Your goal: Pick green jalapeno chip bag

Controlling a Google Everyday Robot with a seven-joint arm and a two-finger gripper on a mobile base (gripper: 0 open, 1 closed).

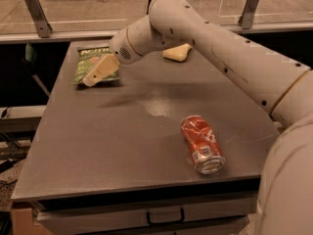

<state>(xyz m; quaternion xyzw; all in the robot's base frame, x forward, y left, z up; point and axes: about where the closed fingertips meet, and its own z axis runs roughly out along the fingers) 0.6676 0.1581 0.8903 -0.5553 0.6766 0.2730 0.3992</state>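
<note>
The green jalapeno chip bag lies flat at the far left of the dark table, white lettering at its top. My gripper hangs over the bag's lower right part, its cream fingers pointing down-left. The white arm reaches in from the right and crosses the table's far side. Part of the bag is hidden behind the gripper.
A crushed red can lies on its side at the front right. A pale yellow sponge sits at the back, partly behind the arm. A drawer handle is below the front edge. A railing runs behind the table.
</note>
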